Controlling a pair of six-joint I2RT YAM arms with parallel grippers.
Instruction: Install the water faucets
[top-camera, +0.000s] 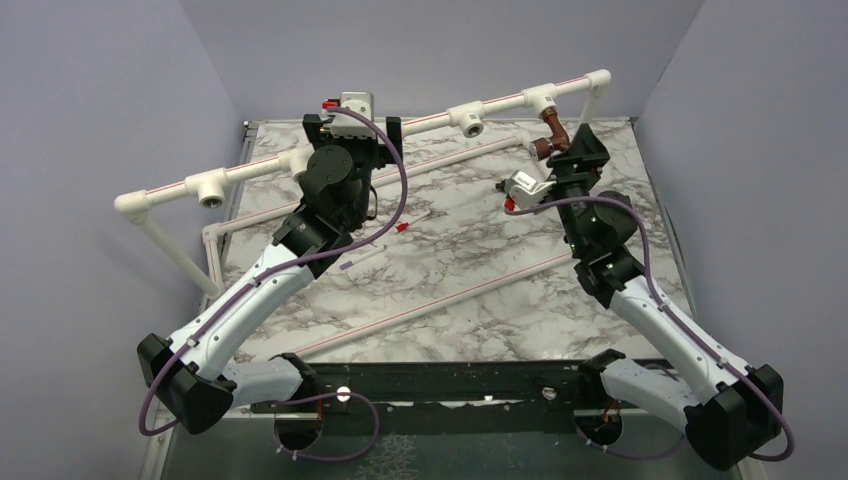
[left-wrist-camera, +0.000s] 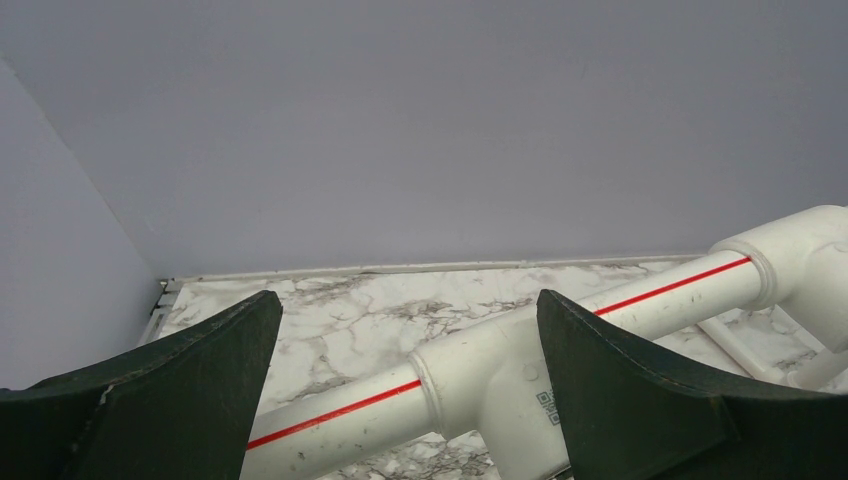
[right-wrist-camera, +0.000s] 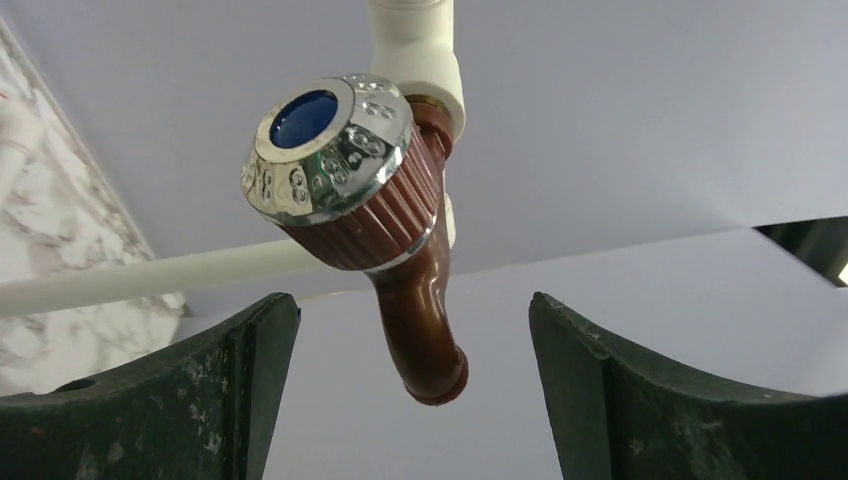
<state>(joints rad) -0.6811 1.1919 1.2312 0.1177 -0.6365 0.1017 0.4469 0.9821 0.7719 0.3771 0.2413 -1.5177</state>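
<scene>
A reddish-brown faucet (top-camera: 553, 135) hangs from the right-hand tee (top-camera: 541, 99) of the white pipe (top-camera: 410, 124). In the right wrist view the faucet (right-wrist-camera: 385, 235) shows a silvery knob with a blue centre (right-wrist-camera: 322, 158) and a bent spout (right-wrist-camera: 428, 350), joined to the tee (right-wrist-camera: 420, 50). My right gripper (top-camera: 572, 145) (right-wrist-camera: 415, 335) is open, with its fingers (right-wrist-camera: 220, 400) either side of the spout and apart from it. My left gripper (top-camera: 352, 128) (left-wrist-camera: 410, 335) is open near the red-striped pipe (left-wrist-camera: 340, 415) and a tee (left-wrist-camera: 500, 370), without touching either.
Open tees sit on the pipe at far left (top-camera: 211, 190), left of centre (top-camera: 300, 160) and centre (top-camera: 468, 119). A loose striped pipe (top-camera: 450, 300) lies on the marble table (top-camera: 470, 250). A small red-tipped piece (top-camera: 403, 228) lies mid-table. Grey walls enclose the table.
</scene>
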